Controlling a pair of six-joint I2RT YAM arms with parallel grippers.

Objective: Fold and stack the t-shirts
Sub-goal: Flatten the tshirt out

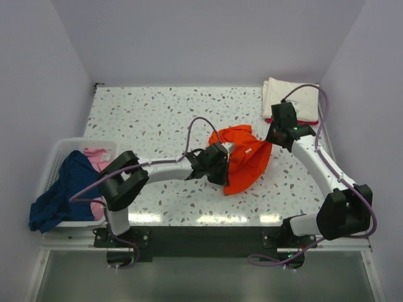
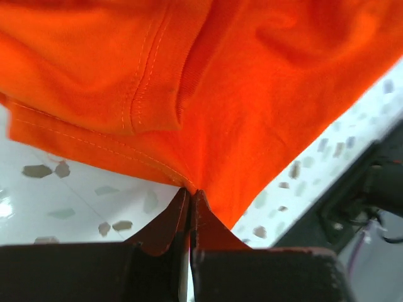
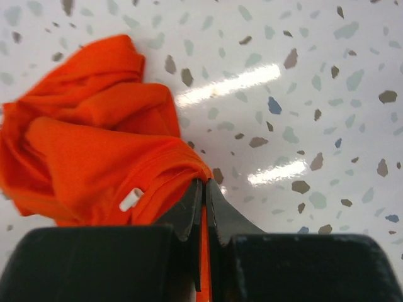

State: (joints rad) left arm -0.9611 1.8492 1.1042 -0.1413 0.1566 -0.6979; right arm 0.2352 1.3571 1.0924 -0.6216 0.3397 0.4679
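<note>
The orange t-shirt [image 1: 242,157] lies bunched up just right of the centre of the frame on the speckled table [image 1: 157,113]. The left gripper [image 2: 191,195] is clenched on a hemmed edge of the shirt's cloth, its jaws pressed together. The right gripper [image 3: 204,185] is likewise clamped on a fold of the same shirt, with orange cloth showing between its jaws. In the upper right of the overhead view, a folded cream t-shirt [image 1: 286,97] rests on a red one [image 1: 302,121]. At the left edge of that view, a white basket [image 1: 60,151] holds a navy t-shirt [image 1: 60,192], draped over its rim, and a pink one [image 1: 96,157].
</note>
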